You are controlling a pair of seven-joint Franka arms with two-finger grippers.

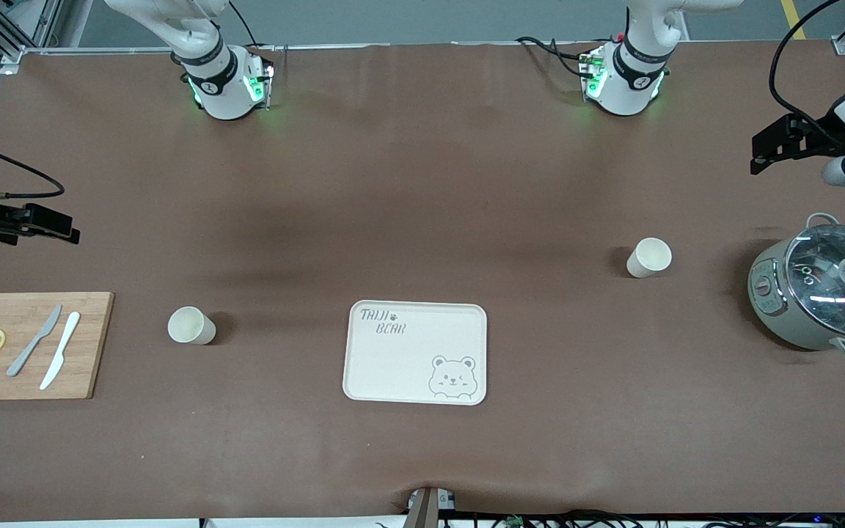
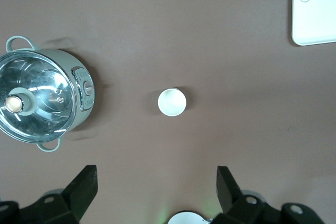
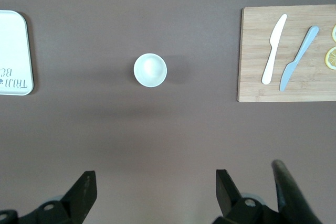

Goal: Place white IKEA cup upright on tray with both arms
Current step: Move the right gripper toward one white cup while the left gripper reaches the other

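I see both sets of fingers spread wide, empty: left fingers (image 2: 84, 187) above one white round cup (image 2: 171, 102), right fingers (image 3: 86, 190) above another white cup (image 3: 150, 70); cream rectangular bear tray (image 1: 415, 352) bare.

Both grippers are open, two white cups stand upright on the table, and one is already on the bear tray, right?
Not quite. The front view shows the tray bare; one cup stands toward the right arm's end, the other cup toward the left arm's end. The rest holds.
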